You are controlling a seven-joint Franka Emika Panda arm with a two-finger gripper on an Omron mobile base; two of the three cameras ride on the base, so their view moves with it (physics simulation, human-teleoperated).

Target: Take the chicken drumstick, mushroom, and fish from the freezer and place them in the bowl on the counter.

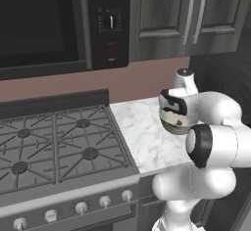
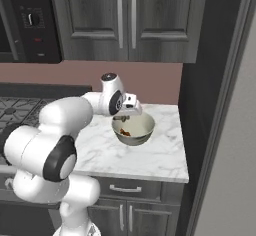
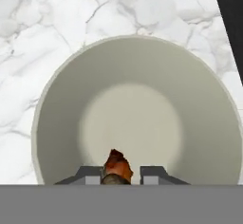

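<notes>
Grey-brown, that's what I've got pinched between my fingertips: a small piece that I take for the mushroom, though it's too small on my screens to be sure. My gripper (image 3: 117, 174) is pressed together on it, and I'm hanging right over the bowl (image 3: 57, 104), looking straight down into it.

Inside the bowl, the hand camera shows me cream floor beyond the held piece. From the right base camera there's a spot of brown low in the bowl (image 2: 145, 126) under the gripper (image 2: 123, 117); I judge that's a piece already dropped, not the one I'm holding.

Around the bowl, the white marble counter (image 2: 155, 157) is where it sits, near the back right corner. Left of the bowl comes the black gas stove (image 1: 54, 142), and above it, a microwave (image 2: 125, 20) on the wall.

So my read: second item is at the drop point, release not yet done. Fish I can't spot anywhere, so I reckon it's left to fetch from the freezer.
</notes>
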